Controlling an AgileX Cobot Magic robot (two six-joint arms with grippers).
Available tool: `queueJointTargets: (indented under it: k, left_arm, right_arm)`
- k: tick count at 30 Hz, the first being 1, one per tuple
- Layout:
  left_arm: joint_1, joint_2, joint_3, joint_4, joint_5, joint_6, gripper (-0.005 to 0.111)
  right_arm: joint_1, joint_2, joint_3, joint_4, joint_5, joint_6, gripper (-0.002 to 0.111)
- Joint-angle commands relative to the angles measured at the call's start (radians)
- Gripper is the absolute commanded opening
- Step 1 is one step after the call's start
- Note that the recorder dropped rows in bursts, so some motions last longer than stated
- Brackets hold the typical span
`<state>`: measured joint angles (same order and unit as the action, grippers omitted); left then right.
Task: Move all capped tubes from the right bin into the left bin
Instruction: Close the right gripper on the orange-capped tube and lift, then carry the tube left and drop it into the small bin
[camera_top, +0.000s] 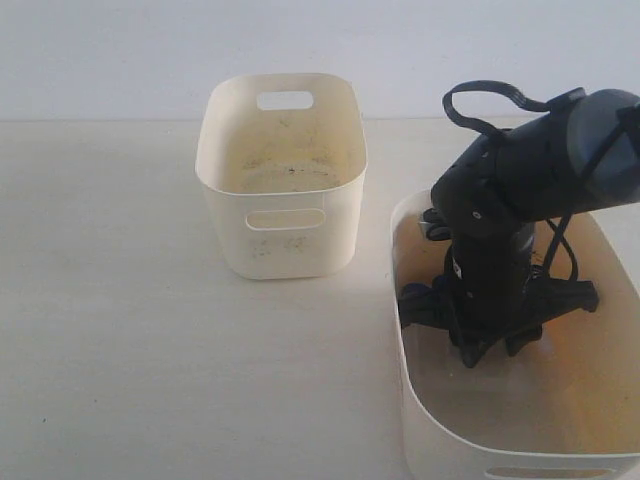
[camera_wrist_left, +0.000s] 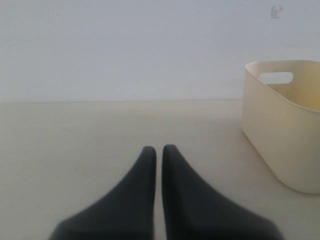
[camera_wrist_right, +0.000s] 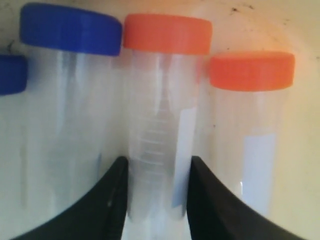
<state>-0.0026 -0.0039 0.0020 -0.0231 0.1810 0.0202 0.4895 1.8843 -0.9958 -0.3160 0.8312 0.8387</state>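
- right gripper (camera_wrist_right: 159, 165) is down inside the right bin (camera_top: 425, 440). Its jaws sit against both sides of one orange-capped tube (camera_wrist_right: 160, 100) and look clamped on the clear body, with the cap out ahead of the fingertips.
- Just outside one finger lies a blue-capped tube (camera_wrist_right: 70, 100), with another blue cap (camera_wrist_right: 10, 75) beyond it. Just outside the other finger lies a second orange-capped tube (camera_wrist_right: 250, 125). All lie side by side, touching or nearly so.
- Step in hand is grasp and lift the first tube. All four show in the right bin, so likely none has been moved yet.
- To do it well, confirm a firm squeeze, because the smooth round plastic may slip or roll. Then rise straight up so the fingers don't drag the neighbours.
- Clear the bin wall before going sideways. The left bin (camera_top: 330, 230) stands well apart from the gripper, across bare table (camera_top: 150, 300).
- The left bin is taller, so carry high and release low inside it.
- left gripper (camera_wrist_left: 159, 152) has its fingers together, holds nothing, and sits idle over the table.
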Motion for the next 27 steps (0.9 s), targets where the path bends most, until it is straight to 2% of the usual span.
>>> queueJointTargets:
  k: [1,10,27]
  left_arm:
    - [-0.007,0.004,-0.002,-0.003,-0.007,-0.004,0.004]
    - [-0.007,0.004,-0.002,-0.003,-0.007,-0.004,0.004]
    - [-0.007,0.004,-0.002,-0.003,-0.007,-0.004,0.004]
  right_arm:
    - [-0.002,0.022,0.007,-0.004,0.03,-0.004,0.0]
    - [-0.002,-0.014,0.007,-0.011,0.036,-0.004,0.0]
    - [-0.002,-0.259,0.007,-0.058,0.063,-0.01,0.0]
